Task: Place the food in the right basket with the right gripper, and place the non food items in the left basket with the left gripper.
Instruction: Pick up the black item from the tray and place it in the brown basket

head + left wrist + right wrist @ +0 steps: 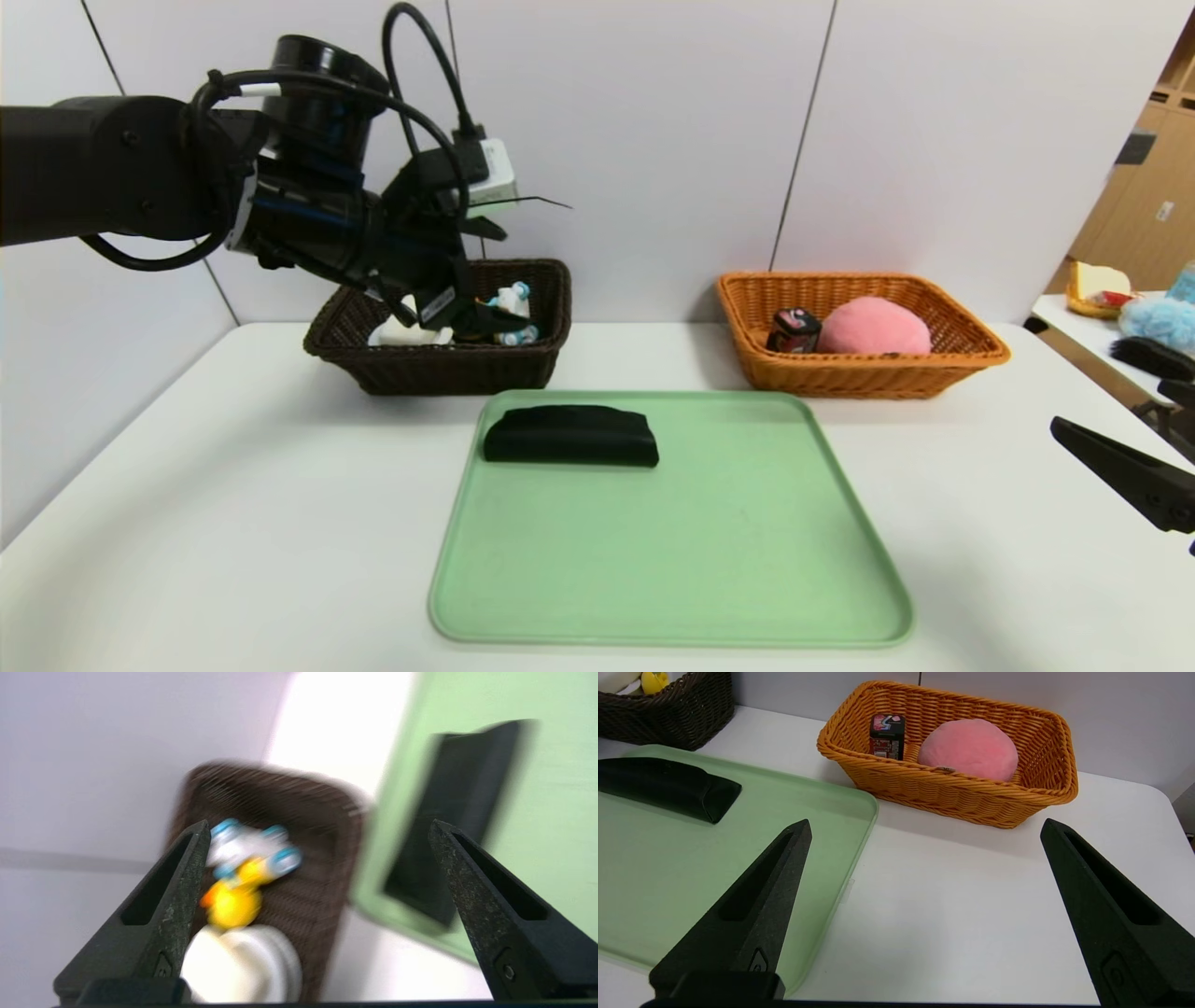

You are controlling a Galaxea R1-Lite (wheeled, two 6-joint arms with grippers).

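I see the left basket (439, 359), dark brown, at the back-left of the worktop (233, 523). Inside: duck toy (233, 896) on its scooter, plus a white ribbed container (243, 963) just beside it. Left tool (317, 830) hovers over that basket, fingers spread wide, holding nothing. Head cam hides most of the contents behind the arm; only white bits and blue wheels show. Left wrist cam gives the yellow duck clearly enough, tho blurred.

Right basket (859, 373), orange-tan, back-right. Holds the pink plush peach (875, 327) and the small black canister (794, 331), side by side, canister nearer the basket's left end. Right wrist cam shows the canister upright w/ its red-pink label; head cam shows it tilted-looking, can't tell which.

Black pouch (569, 436) lies on the green tray (672, 560), far-left corner, close in front of the left basket, between the left tool and tray centre. Not yet in a basket.

Right tool (924, 828) hovers at the worktop's right edge, fingers wide apart, empty, pointing toward the right basket. Side table (1083, 345) w/ clutter at far right.
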